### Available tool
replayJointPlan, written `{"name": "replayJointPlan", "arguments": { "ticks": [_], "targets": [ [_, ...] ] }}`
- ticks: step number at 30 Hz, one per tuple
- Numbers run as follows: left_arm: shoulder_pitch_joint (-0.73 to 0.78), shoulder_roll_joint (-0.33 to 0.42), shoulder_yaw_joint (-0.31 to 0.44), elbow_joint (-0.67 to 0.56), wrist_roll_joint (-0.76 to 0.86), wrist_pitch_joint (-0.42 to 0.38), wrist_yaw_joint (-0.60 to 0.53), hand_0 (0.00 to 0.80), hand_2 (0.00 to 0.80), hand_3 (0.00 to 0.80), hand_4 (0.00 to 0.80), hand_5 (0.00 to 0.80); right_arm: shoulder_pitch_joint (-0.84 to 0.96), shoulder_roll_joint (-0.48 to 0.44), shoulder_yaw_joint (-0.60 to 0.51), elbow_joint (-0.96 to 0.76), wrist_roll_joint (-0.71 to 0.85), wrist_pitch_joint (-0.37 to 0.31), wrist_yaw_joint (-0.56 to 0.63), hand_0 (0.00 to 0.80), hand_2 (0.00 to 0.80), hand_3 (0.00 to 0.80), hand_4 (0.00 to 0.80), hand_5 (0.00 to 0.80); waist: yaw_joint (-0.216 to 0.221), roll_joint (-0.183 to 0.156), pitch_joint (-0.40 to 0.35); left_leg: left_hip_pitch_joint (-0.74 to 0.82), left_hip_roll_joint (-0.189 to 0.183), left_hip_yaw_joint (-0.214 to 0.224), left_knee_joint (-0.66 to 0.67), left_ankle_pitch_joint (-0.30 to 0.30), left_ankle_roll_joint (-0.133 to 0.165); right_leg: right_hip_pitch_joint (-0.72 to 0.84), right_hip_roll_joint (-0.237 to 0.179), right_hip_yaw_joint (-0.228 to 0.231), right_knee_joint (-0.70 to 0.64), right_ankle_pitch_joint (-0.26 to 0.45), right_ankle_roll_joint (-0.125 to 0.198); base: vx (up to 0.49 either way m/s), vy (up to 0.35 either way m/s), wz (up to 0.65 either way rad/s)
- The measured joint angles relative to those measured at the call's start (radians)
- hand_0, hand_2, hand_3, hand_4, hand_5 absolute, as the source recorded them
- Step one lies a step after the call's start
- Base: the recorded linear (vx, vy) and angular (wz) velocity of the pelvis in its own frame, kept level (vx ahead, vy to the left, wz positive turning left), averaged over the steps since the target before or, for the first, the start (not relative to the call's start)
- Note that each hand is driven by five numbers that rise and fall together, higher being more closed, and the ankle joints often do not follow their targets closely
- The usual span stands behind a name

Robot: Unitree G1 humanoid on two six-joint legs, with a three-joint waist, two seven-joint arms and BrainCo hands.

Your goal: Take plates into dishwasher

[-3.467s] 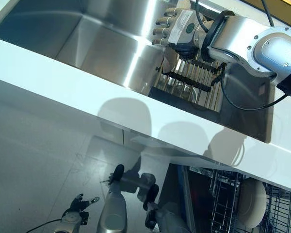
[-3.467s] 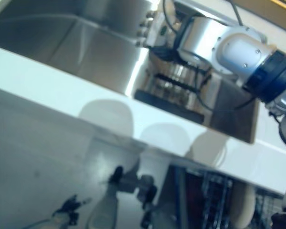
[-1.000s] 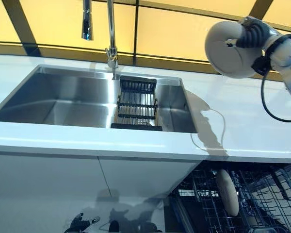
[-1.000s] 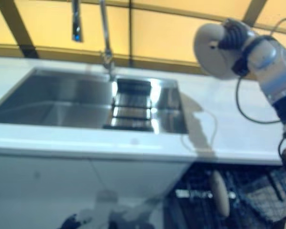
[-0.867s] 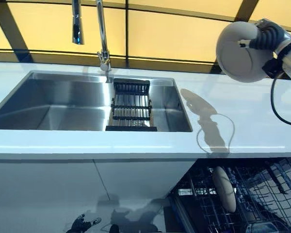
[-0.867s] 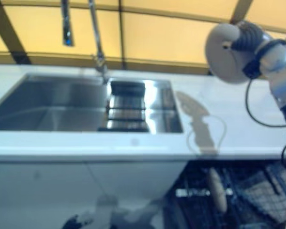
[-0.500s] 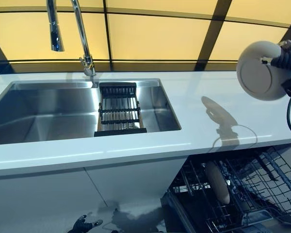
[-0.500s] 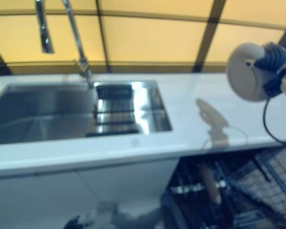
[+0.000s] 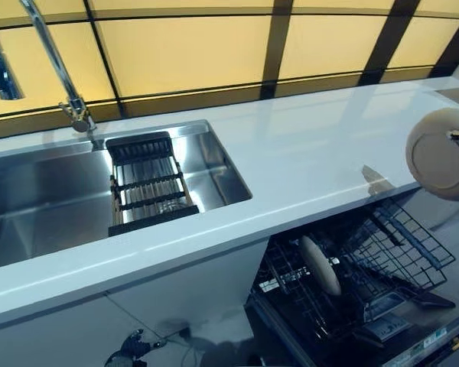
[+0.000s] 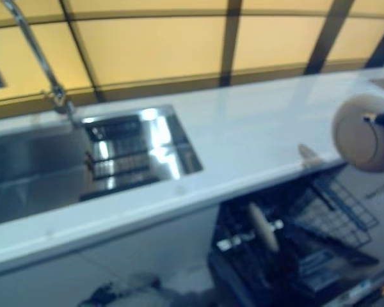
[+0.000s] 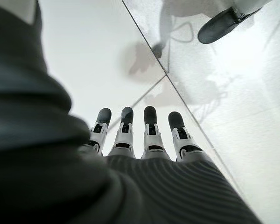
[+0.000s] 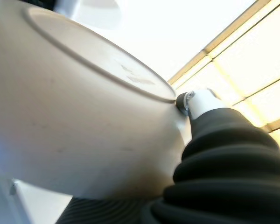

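Start at 9 o'clock in the head views: you see the steel sink (image 9: pixel 38 199) set into the white counter (image 9: pixel 306 160), with the faucet (image 9: pixel 57 69) rising at its rear edge and a dark slatted rack (image 9: pixel 147 187) seated in the sink's right portion. At 7 o'clock, low against the floor (image 11: pixel 107 56), your left hand (image 9: pixel 130 353) hangs idle; its wrist view shows the fingers (image 11: pixel 149 133) extended straight and holding nothing. Move toward 5 o'clock: below the counter edge the dishwasher (image 9: pixel 413 348) stands open with its wire rack (image 9: pixel 367 267) pulled out, and one plate (image 9: pixel 320 265) already stands on edge among the tines at the rack's left side. At 3 o'clock, at the frame edge, your right hand (image 12: pixel 224 154) holds a second plate, the beige plate (image 9: pixel 442 153), in the air above the rack's right end and just off the counter's front edge, its base ring facing the camera. In the right wrist view this beige plate fills most of the frame, with one dark fingertip (image 12: pixel 182 101) pressed against its underside at the base ring; the hand grips the beige plate.
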Motion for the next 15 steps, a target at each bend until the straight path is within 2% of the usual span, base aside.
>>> {"name": "replayJointPlan", "arguments": {
  "ticks": [2,6,11,15],
  "targets": [
    [-0.002,0.000,0.001,0.000,0.000,0.000,0.000,0.000,0.000,0.000,0.000,0.000,0.064,-0.003,-0.051,0.000,-0.006,0.000,0.012,0.800,0.800,0.800,0.800,0.800,-0.007,0.005,0.003,-0.001,0.001,0.014,0.000,-0.003,0.000,-0.011,-0.001,0.002,0.000,0.005,-0.002,-0.033,0.009,-0.23],
    [-0.007,0.000,0.001,0.001,0.000,0.000,-0.007,0.000,0.000,0.000,0.000,0.000,0.170,-0.003,-0.121,-0.021,-0.005,0.000,0.052,0.800,0.800,0.800,0.800,0.800,-0.048,0.010,0.011,0.000,0.001,0.028,0.000,-0.005,-0.003,-0.014,0.000,0.013,0.000,0.005,-0.002,-0.018,0.012,-0.09],
    [-0.023,-0.003,0.003,0.010,0.001,0.000,-0.008,0.000,0.000,0.000,0.000,0.000,0.290,0.018,-0.169,-0.112,-0.007,0.002,0.087,0.800,0.800,0.800,0.800,0.800,-0.055,0.014,0.029,0.013,0.001,0.047,-0.001,-0.014,-0.001,-0.013,0.000,0.033,0.000,0.006,-0.001,-0.004,0.018,-0.13],
    [-0.022,-0.006,0.021,0.017,0.001,-0.001,-0.008,0.000,0.000,0.000,0.000,0.000,0.343,0.097,-0.189,-0.168,-0.039,0.003,0.092,0.800,0.800,0.800,0.800,0.800,-0.076,0.014,0.034,0.013,0.001,0.053,0.000,-0.015,-0.001,-0.014,0.001,0.036,0.000,0.006,-0.001,0.003,0.006,-0.02]
  ]
}}
